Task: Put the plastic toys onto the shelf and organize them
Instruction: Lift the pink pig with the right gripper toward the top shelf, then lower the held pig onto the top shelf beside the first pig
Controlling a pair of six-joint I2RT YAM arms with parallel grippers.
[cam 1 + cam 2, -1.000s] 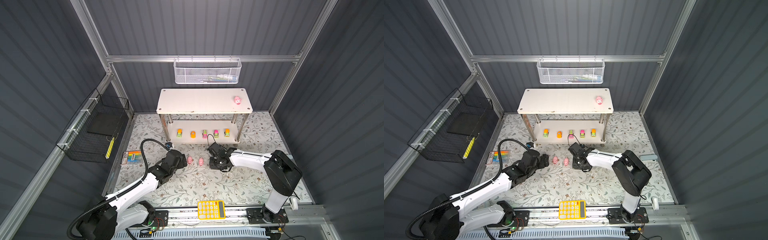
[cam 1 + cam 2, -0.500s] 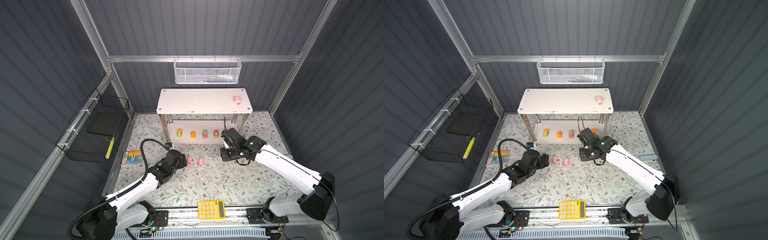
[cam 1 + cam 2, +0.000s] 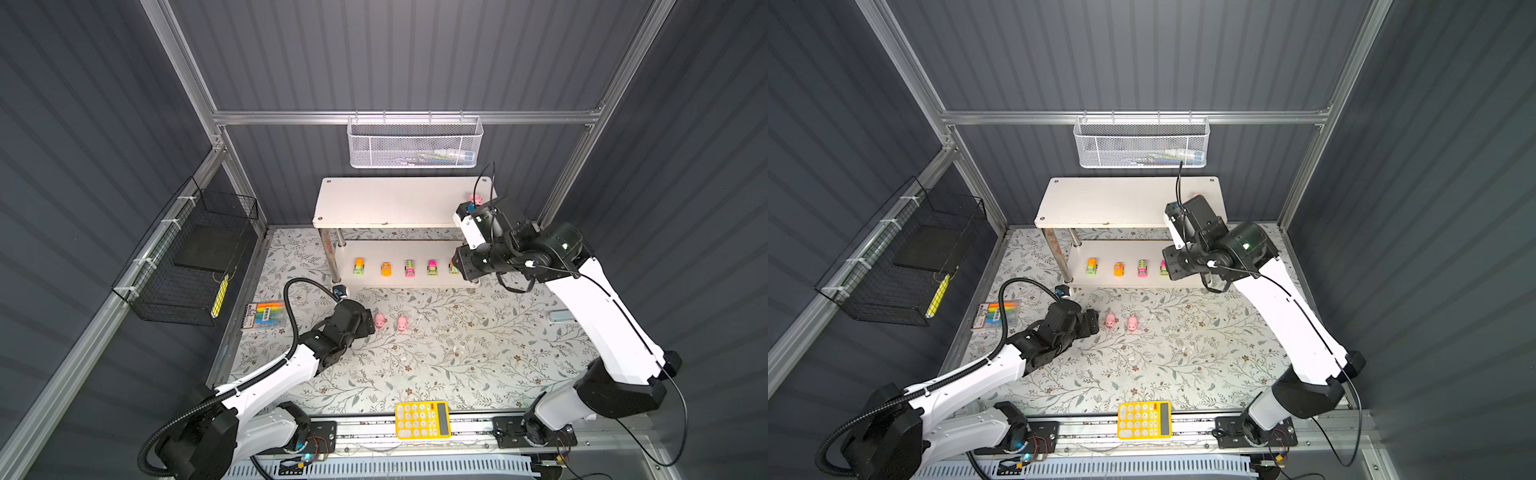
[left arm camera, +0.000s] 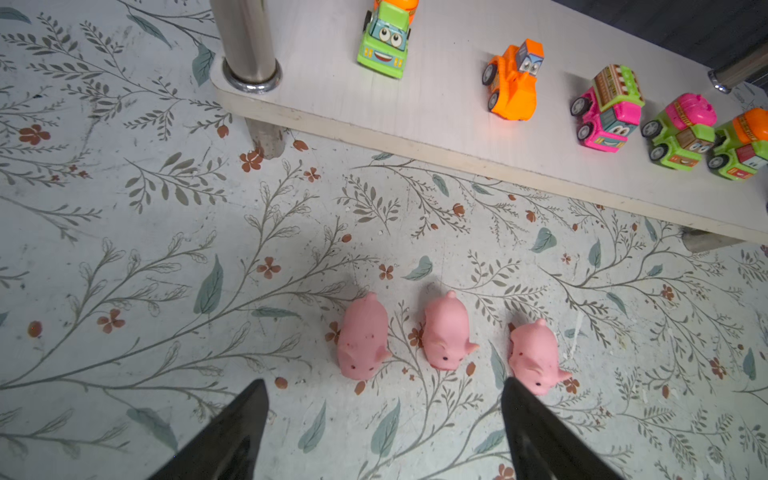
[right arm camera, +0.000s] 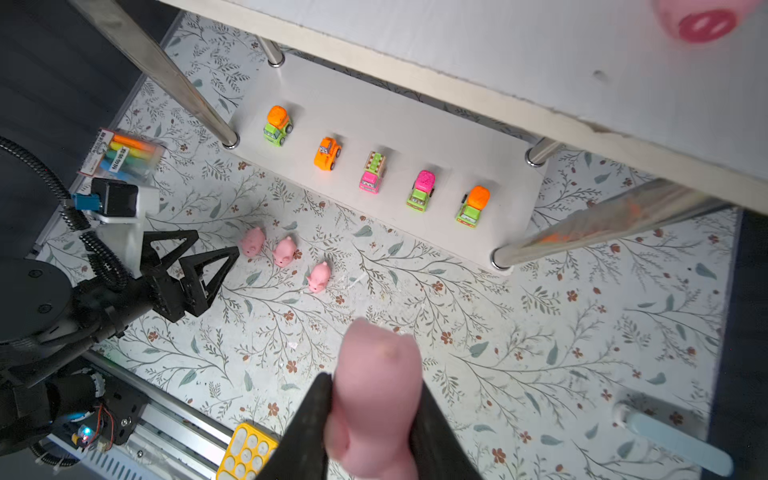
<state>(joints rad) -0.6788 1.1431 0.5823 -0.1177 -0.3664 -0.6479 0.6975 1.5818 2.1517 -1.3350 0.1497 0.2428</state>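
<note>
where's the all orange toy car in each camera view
In a top view: orange car, lower board, second from left in the row.
In a top view: orange car, same place.
Left wrist: orange car, between green truck and pink truck.
Right wrist: orange car, likewise.
Shared landmark: the green truck beside it.

You've five vehicles [image 5: 370,172] rowed on the shelf's [image 5: 415,120] lower board; three pigs [image 5: 284,251] on the counter [image 5: 498,332] before it.
</note>
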